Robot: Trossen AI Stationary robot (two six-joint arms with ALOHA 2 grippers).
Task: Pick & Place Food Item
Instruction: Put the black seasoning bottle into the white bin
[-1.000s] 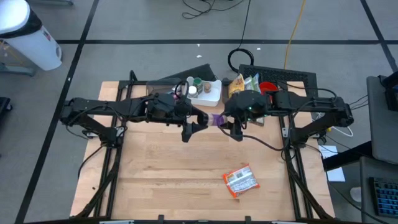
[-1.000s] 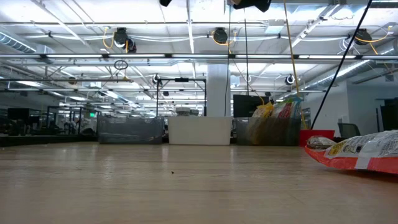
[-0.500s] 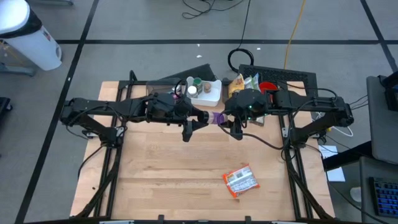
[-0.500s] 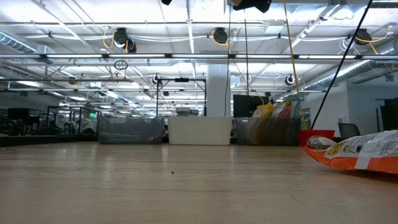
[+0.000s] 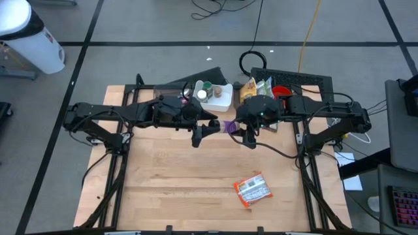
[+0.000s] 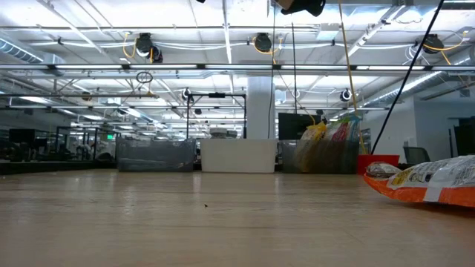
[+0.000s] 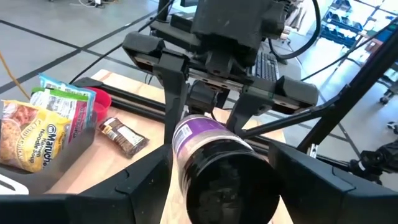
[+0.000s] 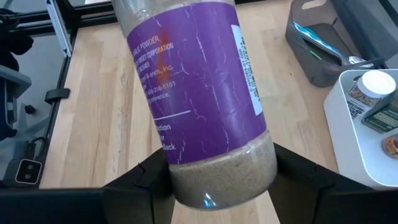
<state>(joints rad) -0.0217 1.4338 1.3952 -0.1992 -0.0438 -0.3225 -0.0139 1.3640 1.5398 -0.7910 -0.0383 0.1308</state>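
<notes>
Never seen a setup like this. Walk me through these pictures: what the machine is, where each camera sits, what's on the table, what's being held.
Two dark robot arms work over a wooden table. One camera looks straight down, one sits at tabletop height, and one rides on each wrist. Mid-table, raised, the right gripper grips a purple-labelled jar of powder at its base, while the left gripper has its fingers either side of the dark lid end; whether it grips is unclear. An orange snack packet lies on the wood. At the far edge sit a white bin of small containers and a bin of snack bags.
</notes>
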